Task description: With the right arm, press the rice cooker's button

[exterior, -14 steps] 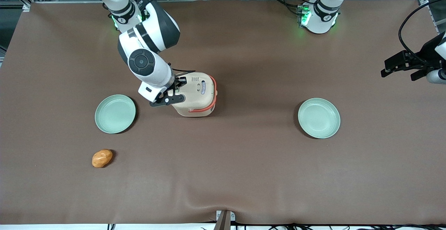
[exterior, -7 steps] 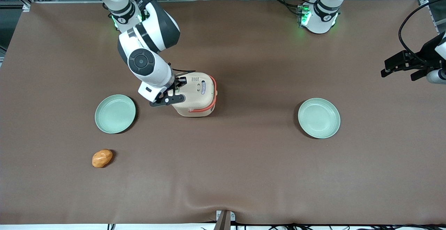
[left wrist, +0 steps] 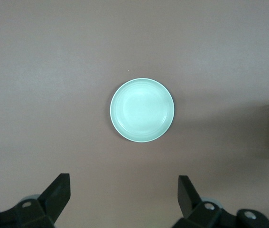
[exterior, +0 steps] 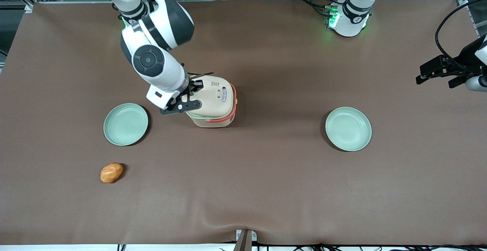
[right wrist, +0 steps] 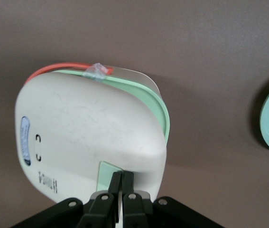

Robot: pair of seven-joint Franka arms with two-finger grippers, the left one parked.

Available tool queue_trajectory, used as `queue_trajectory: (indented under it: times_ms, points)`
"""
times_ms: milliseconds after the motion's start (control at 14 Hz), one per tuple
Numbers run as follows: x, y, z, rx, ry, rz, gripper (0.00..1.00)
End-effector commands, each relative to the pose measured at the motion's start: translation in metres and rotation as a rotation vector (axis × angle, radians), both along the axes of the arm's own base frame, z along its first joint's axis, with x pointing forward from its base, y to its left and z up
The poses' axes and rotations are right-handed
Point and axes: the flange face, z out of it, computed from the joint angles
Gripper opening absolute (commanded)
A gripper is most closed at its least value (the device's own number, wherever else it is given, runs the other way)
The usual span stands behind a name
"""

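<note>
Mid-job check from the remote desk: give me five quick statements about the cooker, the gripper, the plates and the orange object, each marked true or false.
1. The gripper is at the cooker's lid with jaws shut. True.
2. The cooker's lid is fully closed. False: it is lifted ajar, and the green rim shows beneath it.
3. The orange object lies on a plate. False: it lies on the bare table, nearer the front camera than the plate at the working arm's end.
4. Two green plates are on the table, the second toward the parked arm's end. True.
5. Both plates hold food. False: both are bare.
</note>
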Motion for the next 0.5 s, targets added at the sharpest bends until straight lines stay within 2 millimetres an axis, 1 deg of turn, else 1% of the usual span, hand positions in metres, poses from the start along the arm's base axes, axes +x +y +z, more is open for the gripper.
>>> queue_trajectory:
  times_ms: [0, 71, 143, 214, 286, 429]
  points:
    - [-0.002, 0.0, 0.047, 0.022, -0.006, 0.0, 0.12]
    - [-0.003, -0.001, 0.057, 0.025, -0.01, 0.002, 0.19]
    - [-0.004, -0.002, 0.07, 0.033, -0.028, 0.002, 0.35]
    - [-0.004, -0.005, 0.085, 0.046, -0.056, -0.003, 0.7]
    - [0.0, -0.014, 0.099, 0.053, -0.084, -0.014, 1.0]
    - [0.009, -0.041, 0.127, 0.074, -0.125, -0.049, 1.0]
